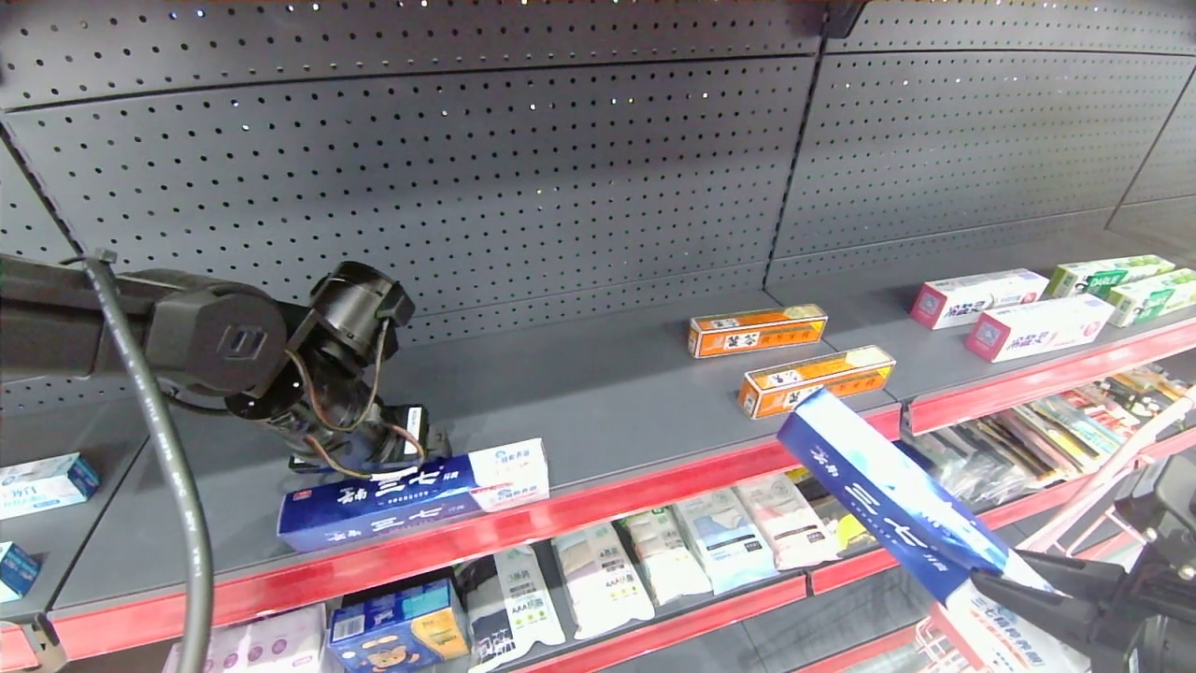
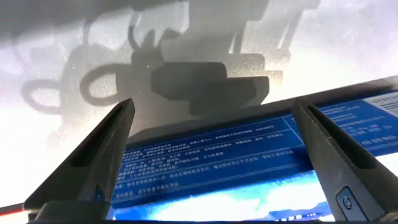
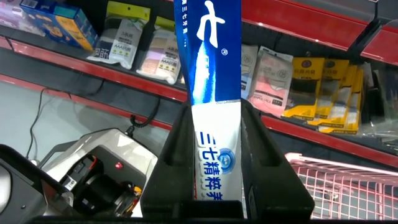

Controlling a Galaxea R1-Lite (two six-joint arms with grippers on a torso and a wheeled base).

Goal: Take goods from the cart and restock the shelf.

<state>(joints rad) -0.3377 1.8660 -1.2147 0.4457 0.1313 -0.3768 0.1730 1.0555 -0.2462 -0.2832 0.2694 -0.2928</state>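
The box clamped between the right jaws is glossy printed cardboard. The jaws themselves look like matt black plastic. Below the spread left jaws, a second box has the same sheen. It lies on the shelf, which is matt grey painted metal with a perforated back panel and a glossy red edge strip.
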